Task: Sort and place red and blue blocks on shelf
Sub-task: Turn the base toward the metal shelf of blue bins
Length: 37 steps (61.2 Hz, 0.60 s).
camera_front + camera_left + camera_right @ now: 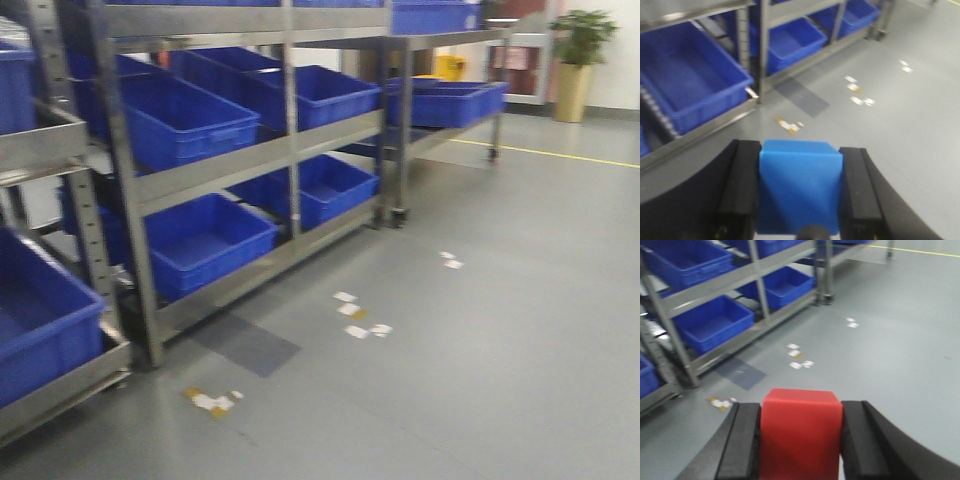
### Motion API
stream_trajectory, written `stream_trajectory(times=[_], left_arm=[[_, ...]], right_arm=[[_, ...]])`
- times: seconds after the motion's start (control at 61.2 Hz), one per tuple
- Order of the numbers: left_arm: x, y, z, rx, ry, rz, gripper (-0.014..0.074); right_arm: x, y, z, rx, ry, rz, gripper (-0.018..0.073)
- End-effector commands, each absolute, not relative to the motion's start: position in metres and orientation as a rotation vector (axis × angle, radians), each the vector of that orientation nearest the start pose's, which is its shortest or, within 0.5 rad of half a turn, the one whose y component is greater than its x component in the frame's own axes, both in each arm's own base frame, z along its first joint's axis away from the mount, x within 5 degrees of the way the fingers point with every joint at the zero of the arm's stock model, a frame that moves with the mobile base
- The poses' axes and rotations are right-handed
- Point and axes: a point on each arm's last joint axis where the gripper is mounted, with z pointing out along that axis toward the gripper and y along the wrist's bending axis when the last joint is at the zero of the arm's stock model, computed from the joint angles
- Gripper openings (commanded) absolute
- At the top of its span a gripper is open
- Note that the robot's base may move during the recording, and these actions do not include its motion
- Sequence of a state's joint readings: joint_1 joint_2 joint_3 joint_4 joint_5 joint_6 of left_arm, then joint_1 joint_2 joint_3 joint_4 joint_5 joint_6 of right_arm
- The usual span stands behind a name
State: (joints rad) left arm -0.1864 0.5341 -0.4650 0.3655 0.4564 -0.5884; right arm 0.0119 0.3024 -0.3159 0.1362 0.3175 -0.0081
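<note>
- Here, the left pincer [800, 195] pinches the blue block [801, 170] between its black pads, above the floor [900, 130].
- The right pincer [801, 440] likewise pinches the red block [801, 420].
- White and yellow tape scraps [352, 306] lie on the floor.
- Beyond, the shelf [250, 160] carries blue bins [190, 120]; neither block is on it.
- A white tag [296, 215] on a shelf post is too blurred to read.
- Farthest are a yellow line [560, 153] and a plant [582, 35].
</note>
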Motion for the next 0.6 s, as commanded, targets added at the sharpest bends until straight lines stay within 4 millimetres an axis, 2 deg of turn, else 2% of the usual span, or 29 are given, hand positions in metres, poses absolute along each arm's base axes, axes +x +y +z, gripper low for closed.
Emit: stream_trajectory(times=[0.0,0.588], left_arm=[[0.1122,-0.0080,0.3056,-0.148,1.882,-0.158,0.0122],[0.1122,-0.0080,0.3056,-0.148,1.882,-0.158,0.0122]], right_arm=[[0.0789,0.0033,0.2892,0.068,1.678,0.117,0.0049],[0.0789,0.0033,0.2892,0.068,1.678,0.117,0.0049]])
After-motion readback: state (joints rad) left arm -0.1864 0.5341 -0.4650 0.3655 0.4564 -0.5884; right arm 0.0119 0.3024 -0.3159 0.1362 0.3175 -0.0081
